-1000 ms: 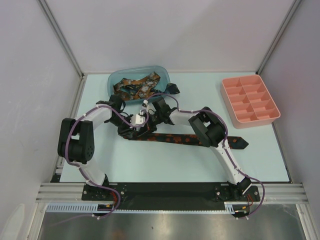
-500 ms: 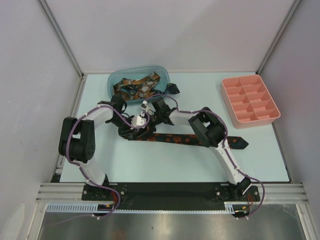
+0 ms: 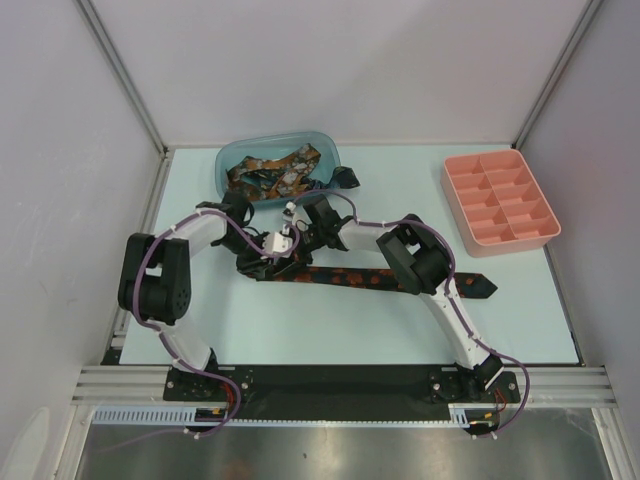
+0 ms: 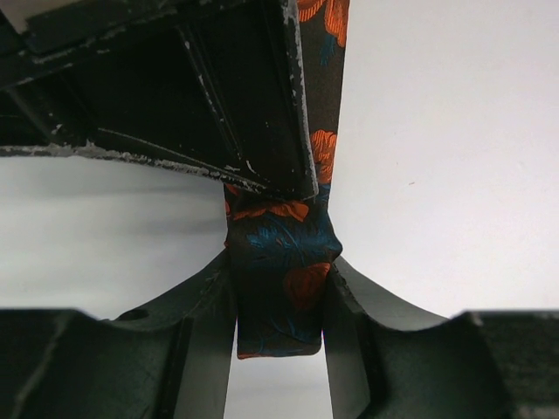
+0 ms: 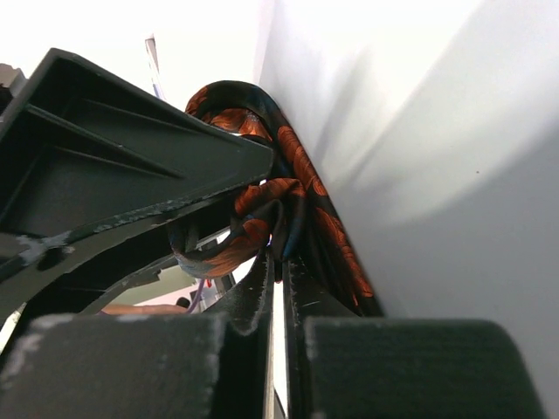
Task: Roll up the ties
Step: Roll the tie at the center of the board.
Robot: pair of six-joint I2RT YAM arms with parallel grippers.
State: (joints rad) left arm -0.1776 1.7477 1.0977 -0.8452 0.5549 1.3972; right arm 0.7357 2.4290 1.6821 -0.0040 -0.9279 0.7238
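Note:
A long dark tie (image 3: pixel 360 277) with orange-red blotches lies across the middle of the table, its wide end at the right (image 3: pixel 482 287). Its left end is curled into a small partial roll. My left gripper (image 3: pixel 262 264) is partly open around that narrow end, seen in the left wrist view (image 4: pixel 278 292) with the tie's tip hanging below the jaws. My right gripper (image 3: pixel 297 244) meets it from the right and is shut on the curled fabric (image 5: pixel 262 223). Its black body fills the upper left of the left wrist view (image 4: pixel 166 87).
A blue-green bin (image 3: pixel 226 165) at the back holds several more patterned ties (image 3: pixel 275 174), one dark end spilling over its right rim (image 3: pixel 344 177). A pink tray with compartments (image 3: pixel 549 232) stands at the back right. Grey walls enclose the table.
Both grippers have shifted very slightly at the tie's left end; the tie and everything else stay where they were.

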